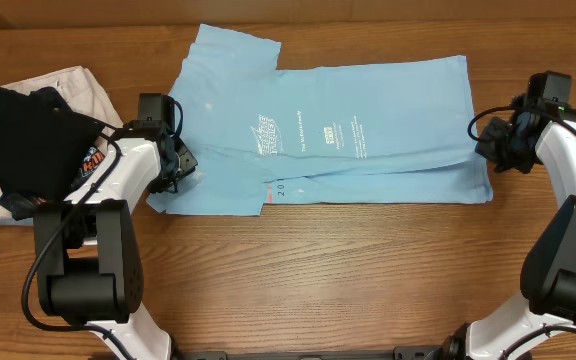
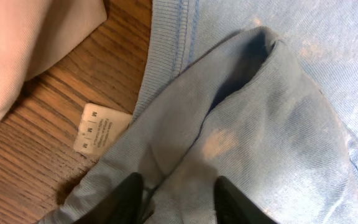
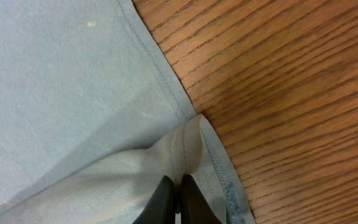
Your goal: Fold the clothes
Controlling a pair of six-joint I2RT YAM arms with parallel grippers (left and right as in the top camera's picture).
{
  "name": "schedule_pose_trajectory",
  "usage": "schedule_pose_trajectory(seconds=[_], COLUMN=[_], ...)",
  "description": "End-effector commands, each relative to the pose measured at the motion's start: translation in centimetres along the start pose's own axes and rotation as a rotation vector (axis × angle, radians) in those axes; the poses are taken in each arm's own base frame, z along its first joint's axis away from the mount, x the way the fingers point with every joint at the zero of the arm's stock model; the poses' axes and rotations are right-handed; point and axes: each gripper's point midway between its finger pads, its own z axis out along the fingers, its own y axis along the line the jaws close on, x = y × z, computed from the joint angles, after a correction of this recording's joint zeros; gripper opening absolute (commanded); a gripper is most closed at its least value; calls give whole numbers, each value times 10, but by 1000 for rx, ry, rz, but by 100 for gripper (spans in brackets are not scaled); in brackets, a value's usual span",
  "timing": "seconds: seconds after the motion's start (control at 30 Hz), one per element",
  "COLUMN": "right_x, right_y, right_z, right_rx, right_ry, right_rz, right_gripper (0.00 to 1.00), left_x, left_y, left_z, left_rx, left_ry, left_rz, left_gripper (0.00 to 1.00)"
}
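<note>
The light sky-blue T-shirt (image 1: pixel 388 120) lies flat across the table's middle, partly folded lengthwise, with white lettering (image 1: pixel 268 135) showing. My left gripper (image 1: pixel 180 165) is at the shirt's left end. In the left wrist view its fingers (image 2: pixel 182 199) are partly closed round a raised bunch of the blue cloth (image 2: pixel 278 124), next to the white tag (image 2: pixel 101 127). My right gripper (image 1: pixel 490 148) is at the shirt's right edge. In the right wrist view its fingers (image 3: pixel 179 196) are shut on a pinched fold of the hem (image 3: pixel 191 143).
A black garment with an orange graphic (image 1: pixel 28 135) lies on a beige folded garment (image 1: pixel 83 85) at the far left, close to my left arm. The beige cloth also shows in the left wrist view (image 2: pixel 30 43). The wooden table (image 1: pixel 348 270) is bare in front of the shirt.
</note>
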Motion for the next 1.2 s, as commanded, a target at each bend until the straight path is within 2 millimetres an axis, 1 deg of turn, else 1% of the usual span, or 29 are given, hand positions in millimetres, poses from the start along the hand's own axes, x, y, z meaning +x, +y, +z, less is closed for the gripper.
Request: schedule_pose_trajectory(seconds=[0.0,0.13,0.17,0.23,0.27,0.43,0.5,0.53,0.57,0.6,0.67,0.8,0.9,1.0,1.07,1.17], right_x=[1,1,1,1,1,1,1,1,2,2,2,0,-4,-10,-15,-19], right_y=[1,1,1,1,1,1,1,1,1,1,0,1,2,3,4,5], right_z=[1,1,1,1,1,1,1,1,1,1,1,1,1,1,1,0], right_rx=[0,0,0,0,0,0,1,1,1,1,2,-1,-5,-10,-14,-18], right_ry=[0,1,1,1,1,1,1,1,2,3,4,-6,-21,-46,-64,-81], right_rz=[-8,-8,-8,-12,-12,-12,-12,-12,-12,-11,-11,-12,-13,-14,-15,-16], right_gripper=[4,4,4,4,4,4,4,4,4,4,4,4,4,4,4,4], left_x=[5,6,6,5,5,5,3,2,-1,-3,-13,-35,-48,-58,-62,-67], left_y=[-5,-6,-6,-6,-6,-6,-10,-17,-33,-39,-48,-58,-59,-52,-46,-44], left_z=[2,2,2,2,2,2,2,0,-6,-10,-20,-37,-41,-41,-41,-41], left_rx=[25,28,29,30,29,30,47,81,161,189,226,252,266,268,275,300], left_ry=[26,29,28,28,28,27,19,20,23,19,-4,-68,-95,-105,-96,-92], left_rz=[24,32,35,34,34,35,50,79,151,178,213,217,179,97,33,2], left_gripper=[33,21,16,11,4,4,4,4,4,4,4,4,4,4,4,4])
